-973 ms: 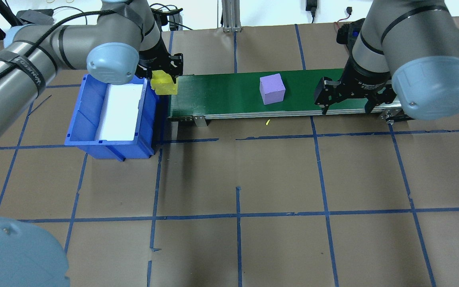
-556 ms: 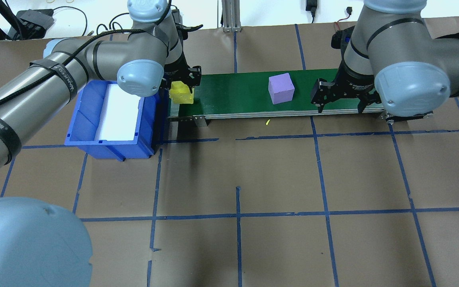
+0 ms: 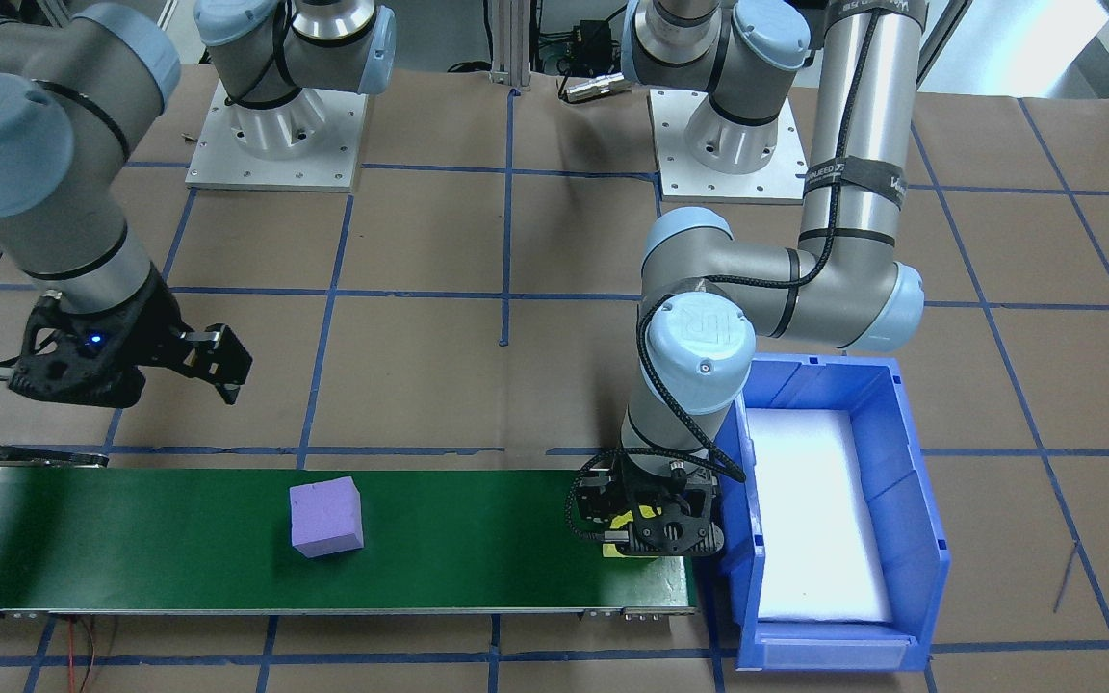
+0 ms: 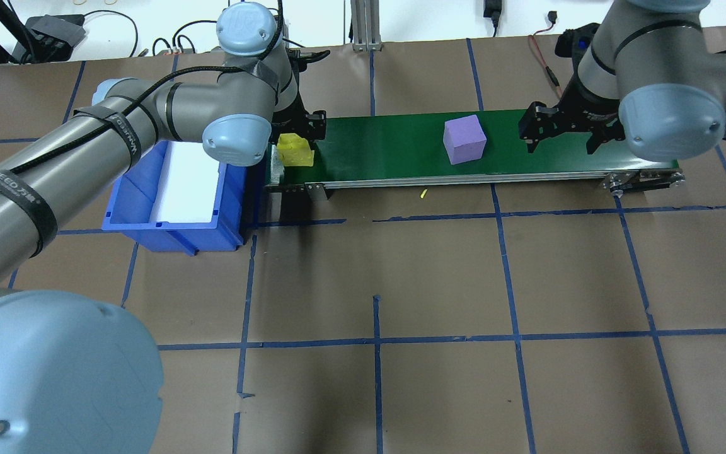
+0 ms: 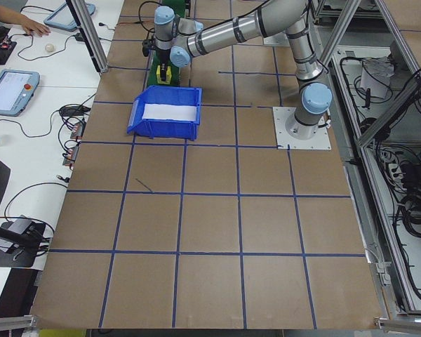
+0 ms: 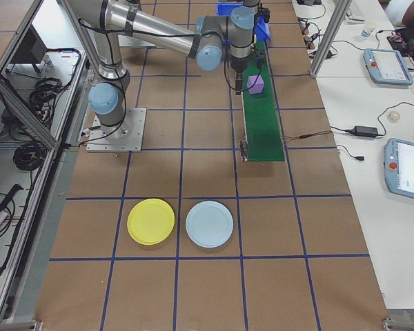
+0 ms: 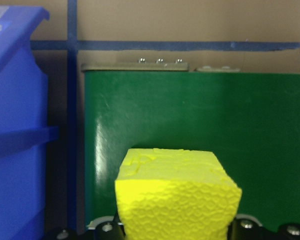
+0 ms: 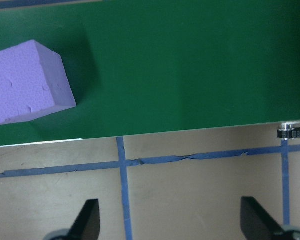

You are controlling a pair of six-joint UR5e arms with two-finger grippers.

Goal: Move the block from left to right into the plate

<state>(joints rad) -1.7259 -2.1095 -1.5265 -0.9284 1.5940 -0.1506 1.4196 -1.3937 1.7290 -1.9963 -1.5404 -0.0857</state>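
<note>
A counter covered in brown paper and marked off by blue tape lines carries a long green conveyor belt with a blue bin standing just off its left end, white padding lying inside the bin. The left hand is low over that end of the belt, its fingers letting go of a yellow block; the left wrist view shows the block filling the space between the fingertips, with the green belt beneath and the bin wall beside it. Farther along the belt a purple block sits on its own, touching nothing but the belt surface. The right hand hangs near the belt's other end, well apart from the purple block, fingers spread wide with nothing between them; its wrist view looks down on the belt edge and the taped paper. The yellow plate lies on the counter beyond the belt's right end, just beside a pale blue plate, both bare.
</note>
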